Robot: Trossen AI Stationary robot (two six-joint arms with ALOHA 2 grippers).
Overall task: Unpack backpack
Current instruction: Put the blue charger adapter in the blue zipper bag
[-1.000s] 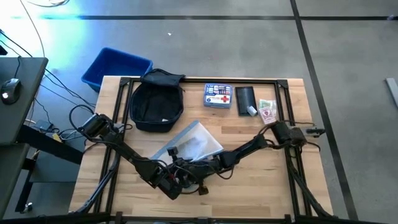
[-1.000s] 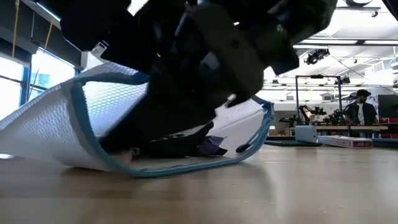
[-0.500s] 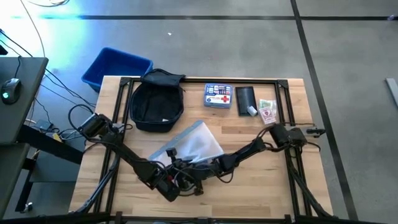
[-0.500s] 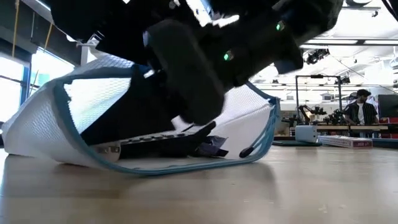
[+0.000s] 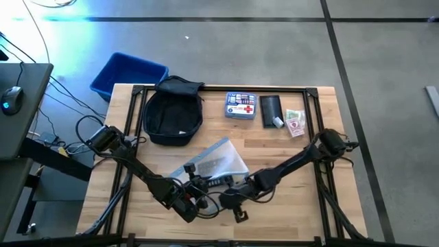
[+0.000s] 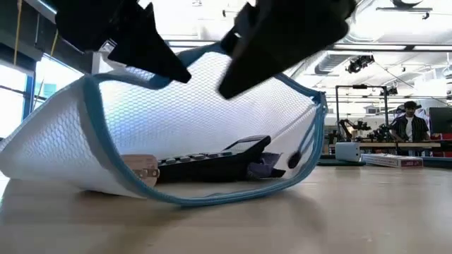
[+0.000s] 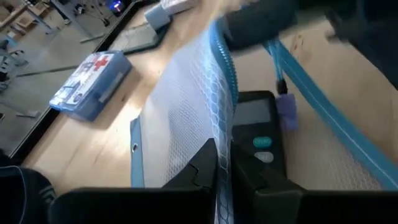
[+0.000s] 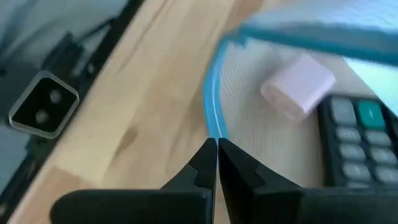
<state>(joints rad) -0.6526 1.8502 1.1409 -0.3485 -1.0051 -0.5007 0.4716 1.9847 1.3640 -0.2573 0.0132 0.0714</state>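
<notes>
High view: the wooden table (image 5: 288, 206) is carrying both dark arms, which are meeting near the middle of its front edge.
Backpack: the backpack (image 5: 173, 113) is lying open and untouched toward the back-left corner of the table, well apart from both grippers.
Mesh pouch: a white mesh pouch (image 5: 214, 162) with blue trim is sitting in the middle of the table, its mouth gaping toward the front edge.
Left gripper: the left gripper (image 7: 217, 163) is pinching the blue-trimmed rim of the pouch, fingers pressed together on it and lifting it.
Right gripper: the right gripper (image 8: 217, 159) is moving empty in front of the pouch's mouth, fingers tight together.
Inside the pouch: a dark calculator (image 6: 212, 159) is lying flat, with a small pale lilac block (image 8: 297, 84) just beside it.
Back edge: a first-aid box (image 5: 241, 106), a small black pouch (image 5: 271, 108) and some banknotes (image 5: 295, 123) are lying in a row toward the back-right corner.
Floor: a blue bin (image 5: 127, 74) is standing off the back-left corner.
Room: a person (image 6: 407, 124) is standing far off.
</notes>
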